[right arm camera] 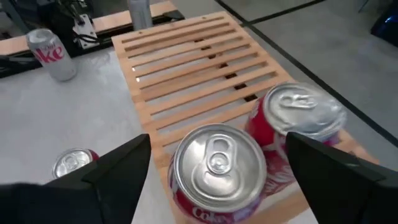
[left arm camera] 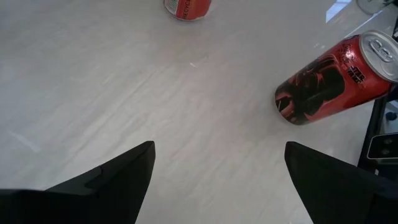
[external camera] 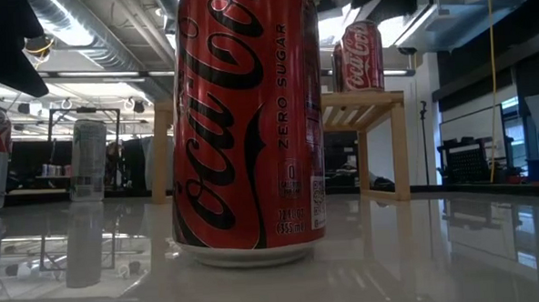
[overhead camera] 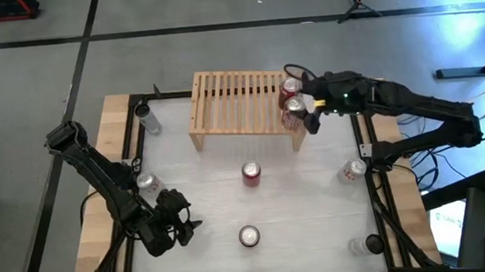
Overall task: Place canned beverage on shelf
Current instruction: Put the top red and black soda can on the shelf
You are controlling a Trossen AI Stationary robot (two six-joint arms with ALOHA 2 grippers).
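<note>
The light-wood slatted shelf (overhead camera: 238,105) stands at the table's far middle. Two red cans stand upright on its right end: one at the far right corner (overhead camera: 289,89) and one nearer the front edge (overhead camera: 293,110), (right arm camera: 217,168). My right gripper (overhead camera: 305,113), (right arm camera: 217,142) comes in from the table's right. It is open, with one finger on each side of the nearer can and a gap showing on both sides. My left gripper (overhead camera: 189,227), (left arm camera: 219,146) is open and empty above the table's near left.
Loose cans stand on the table: a red one (overhead camera: 251,173) in the middle, a Coca-Cola Zero can (overhead camera: 249,236), (external camera: 246,125) near the front edge, silver ones at left (overhead camera: 147,181), (overhead camera: 147,118), and others at right (overhead camera: 351,170), (overhead camera: 362,245). A black frame (overhead camera: 373,195) edges the table.
</note>
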